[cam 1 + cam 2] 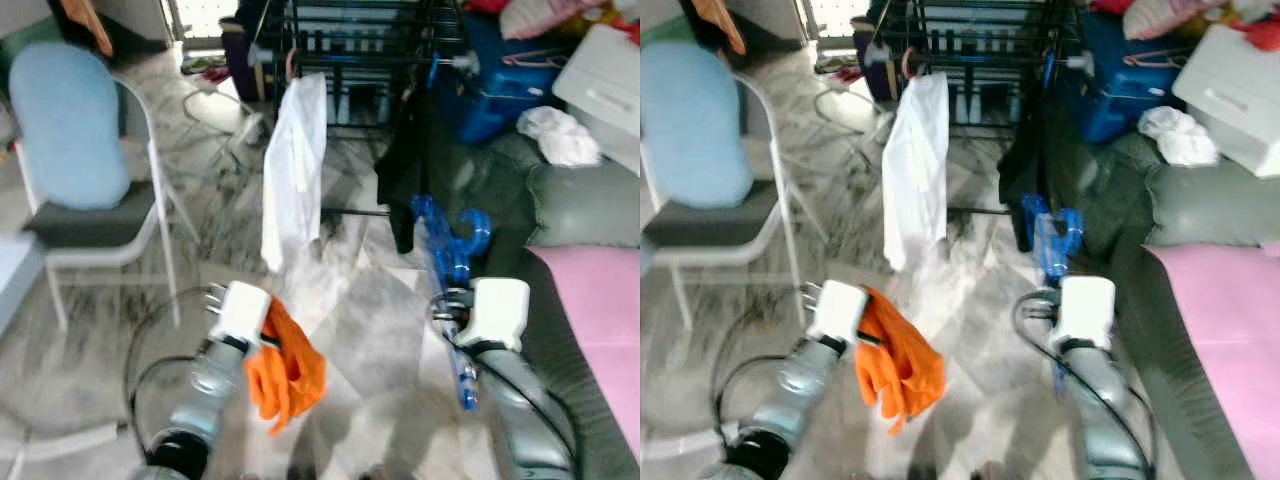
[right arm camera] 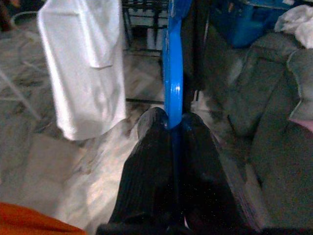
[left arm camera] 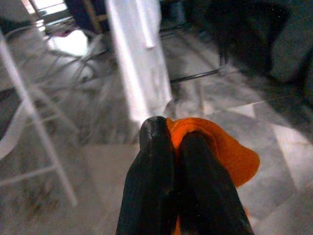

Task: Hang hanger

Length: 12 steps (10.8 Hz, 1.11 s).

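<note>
My right gripper is shut on a blue plastic hanger, which points forward and up toward the black drying rack. In the left eye view the hanger sticks out ahead of my right wrist, with its hook near the hem of a black garment on the rack. A white shirt also hangs from the rack, to the left of the black garment. My left gripper is shut on an orange cloth, which droops beside my left wrist.
A white-framed chair with a pale blue cushion stands at the left. A dark sofa with a pink cover runs along the right. A blue bin and a white box sit behind it. Cables lie on the marble floor.
</note>
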### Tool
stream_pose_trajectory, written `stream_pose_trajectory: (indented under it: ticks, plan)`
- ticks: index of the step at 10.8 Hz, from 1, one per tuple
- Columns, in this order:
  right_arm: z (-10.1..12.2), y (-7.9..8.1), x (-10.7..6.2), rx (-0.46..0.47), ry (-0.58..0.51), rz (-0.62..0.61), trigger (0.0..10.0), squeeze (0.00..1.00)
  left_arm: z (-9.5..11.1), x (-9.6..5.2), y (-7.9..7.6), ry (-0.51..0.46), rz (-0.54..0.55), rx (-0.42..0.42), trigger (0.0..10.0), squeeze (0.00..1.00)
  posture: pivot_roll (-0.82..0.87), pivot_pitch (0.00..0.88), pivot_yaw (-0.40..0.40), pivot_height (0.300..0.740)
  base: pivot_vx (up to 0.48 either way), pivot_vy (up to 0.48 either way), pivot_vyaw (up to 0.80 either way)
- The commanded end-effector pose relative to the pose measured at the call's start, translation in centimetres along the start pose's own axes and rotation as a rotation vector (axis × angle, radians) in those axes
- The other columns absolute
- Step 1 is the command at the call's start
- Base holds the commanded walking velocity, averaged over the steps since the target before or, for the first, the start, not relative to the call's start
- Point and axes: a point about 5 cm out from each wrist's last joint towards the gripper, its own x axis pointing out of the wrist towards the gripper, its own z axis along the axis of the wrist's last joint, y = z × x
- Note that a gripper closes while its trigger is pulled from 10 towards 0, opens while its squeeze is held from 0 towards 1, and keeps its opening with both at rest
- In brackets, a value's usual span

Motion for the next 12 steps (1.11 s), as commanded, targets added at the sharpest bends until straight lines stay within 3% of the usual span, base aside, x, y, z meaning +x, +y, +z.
stream_pose_trajectory:
  ticks: [1,4,6,7,8,9,10,12]
  plan:
    - [0.3,-0.4,0.0,-0.005,-0.013,-0.008,10.0,0.0,0.4,0.2,-0.4,-0.02,-0.02,0.007,10.0,0.0,-0.18,0.064,0.026,0.74,-0.349,0.0,0.0]
    - [0.2,-0.4,-0.1,-0.009,-0.009,-0.002,10.0,0.0,1.4,0.5,0.2,-0.082,-0.054,0.052,10.0,0.0,-0.18,0.073,0.028,0.74,-0.102,0.0,0.0]
    - [0.1,-0.7,-0.2,-0.016,0.005,0.015,10.0,0.0,3.7,1.5,2.2,-0.151,-0.098,0.16,10.0,0.0,-0.18,0.092,0.032,0.74,0.0,0.0,0.0]
    - [0.2,-0.8,-0.1,-0.038,0.007,0.047,10.0,0.0,5.5,2.3,3.2,-0.194,-0.14,0.26,10.0,0.0,-0.18,0.102,0.043,0.74,0.0,0.0,0.0]
    - [0.7,-0.9,-0.1,-0.071,-0.002,0.13,10.0,0.0,8.3,3.1,4.0,-0.261,-0.227,0.461,10.0,0.0,-0.18,0.108,0.049,0.74,0.0,0.0,0.0]
    - [1.0,-0.5,-0.3,-0.086,-0.01,0.21,10.0,0.0,9.0,3.4,4.3,-0.259,-0.274,0.553,10.0,0.0,-0.18,0.11,0.053,0.74,0.0,0.0,0.0]
    - [1.3,0.6,-1.2,-0.128,-0.019,0.387,10.0,0.0,10.2,3.9,5.1,-0.247,-0.285,0.633,10.0,0.0,-0.18,0.117,0.068,0.74,0.0,0.0,0.0]
    - [1.6,1.4,-2.4,-0.131,-0.001,0.545,10.0,0.0,10.6,4.7,5.5,-0.21,-0.217,0.651,10.0,0.0,-0.19,0.125,0.076,0.74,0.0,0.0,0.0]
